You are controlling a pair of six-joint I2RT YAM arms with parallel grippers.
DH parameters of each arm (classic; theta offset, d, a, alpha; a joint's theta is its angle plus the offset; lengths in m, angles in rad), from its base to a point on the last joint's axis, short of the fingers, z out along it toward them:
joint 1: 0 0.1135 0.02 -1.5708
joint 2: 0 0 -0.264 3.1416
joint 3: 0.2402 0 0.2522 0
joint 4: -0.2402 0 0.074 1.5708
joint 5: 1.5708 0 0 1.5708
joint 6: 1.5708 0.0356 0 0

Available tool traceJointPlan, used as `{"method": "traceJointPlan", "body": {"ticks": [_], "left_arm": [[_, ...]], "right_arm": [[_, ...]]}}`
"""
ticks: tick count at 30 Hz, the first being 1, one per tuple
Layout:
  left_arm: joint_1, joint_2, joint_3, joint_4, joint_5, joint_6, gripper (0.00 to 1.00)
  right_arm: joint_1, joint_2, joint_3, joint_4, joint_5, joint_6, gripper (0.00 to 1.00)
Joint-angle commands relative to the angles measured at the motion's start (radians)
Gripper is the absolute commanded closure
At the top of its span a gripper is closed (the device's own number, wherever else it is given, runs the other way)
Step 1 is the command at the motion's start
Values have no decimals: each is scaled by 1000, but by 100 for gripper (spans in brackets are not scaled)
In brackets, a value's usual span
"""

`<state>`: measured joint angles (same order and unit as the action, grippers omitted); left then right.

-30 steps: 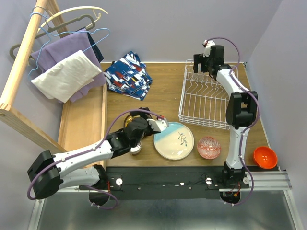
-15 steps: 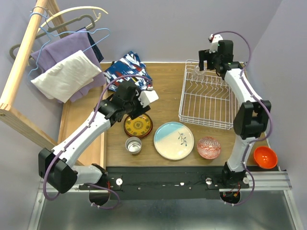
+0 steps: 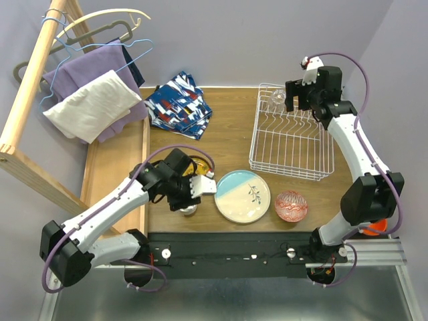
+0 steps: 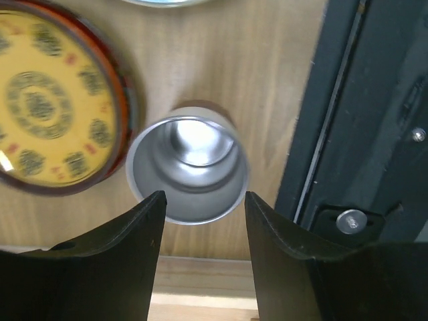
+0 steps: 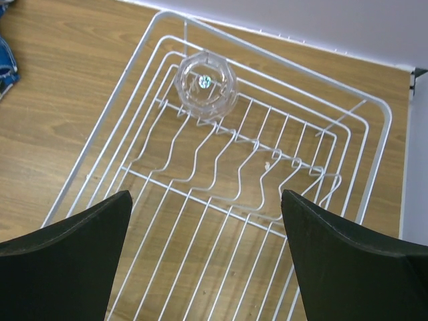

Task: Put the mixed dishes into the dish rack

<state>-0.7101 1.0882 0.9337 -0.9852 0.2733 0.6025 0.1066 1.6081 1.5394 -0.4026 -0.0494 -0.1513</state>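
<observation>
A: Since the earlier frame the left arm has swung back from the cloth side to the near edge. Its left tool (image 4: 204,200) now hangs over the steel cup (image 4: 187,164), and the right arm has drawn up and back from the dish rack (image 3: 292,142).

B: Biggest first, then?

A: The rack sits far right on the worktop (image 3: 231,140), with only a clear glass (image 5: 205,83) in its far left corner. The large pale sprig plate (image 3: 242,196), the red-and-yellow patterned plate (image 4: 47,100) and the red-patterned bowl (image 3: 291,205) all lie outside it. The cup stands mouth up, just beside the patterned plate.

B: And the tools?

A: The left tool's jaws stand apart around the cup's near side, gripping nothing; they look clear of the steel, though I can't be sure. The right tool (image 5: 206,197) is spread wide above the rack, released and empty.

B: How to take the cup well?

A: The gap looks narrower than the cup's mouth. I'd pinch one wall, with a finger inside and one outside, on the side away from the patterned plate.

B: Do the views differ?

A: The left wrist shows the cup whole, while from overhead the arm hides most of it. Only overhead shows the route to the rack.
</observation>
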Motion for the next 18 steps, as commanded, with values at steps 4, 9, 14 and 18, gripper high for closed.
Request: {"method": "traceJointPlan", "body": {"ticks": [4, 9, 14, 18], "left_arm": [[-111, -10, -81, 12, -5, 25, 41], [-117, 10, -102, 48, -17, 10, 43], [-120, 29, -111, 46, 1, 8, 55], [-123, 36, -111, 39, -2, 19, 59]], "right_arm": [[5, -60, -74, -38, -24, -1, 0], [7, -88, -102, -33, -29, -1, 0], [5, -117, -140, -22, -35, -1, 0], [7, -137, -174, -15, -43, 6, 0]]}}
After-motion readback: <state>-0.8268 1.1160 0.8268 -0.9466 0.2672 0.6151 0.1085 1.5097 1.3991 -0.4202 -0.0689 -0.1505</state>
